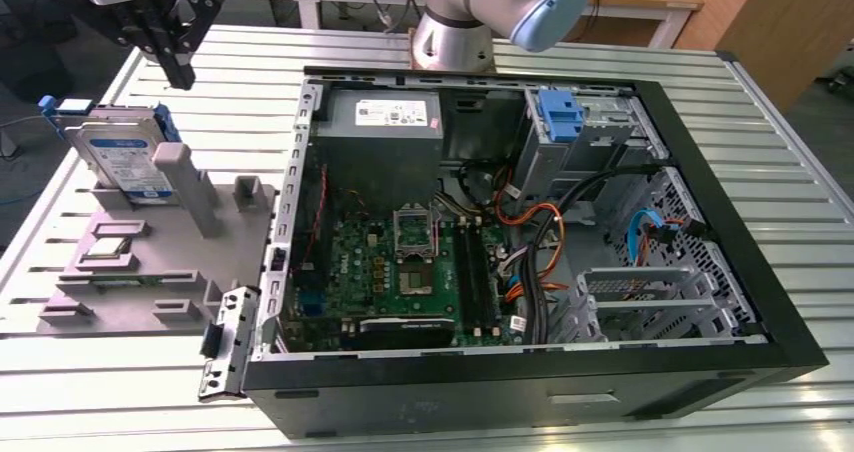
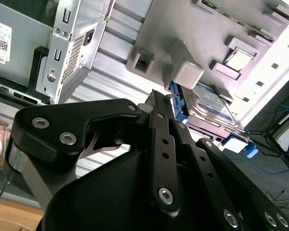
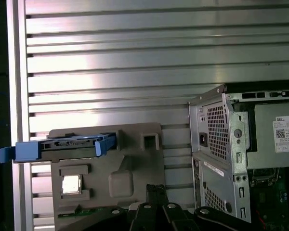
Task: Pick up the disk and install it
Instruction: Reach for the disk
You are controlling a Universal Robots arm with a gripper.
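The disk (image 1: 123, 160) stands on edge in a slot at one end of the grey fixture plate (image 1: 187, 257), probably so that its blue-framed upper edge is free for a grasp. The gripper (image 1: 178, 70) hangs above the plate, off to one side of the disk. It points straight down, its fingers together and empty. The open computer case (image 1: 467, 397) lies beside the plate.
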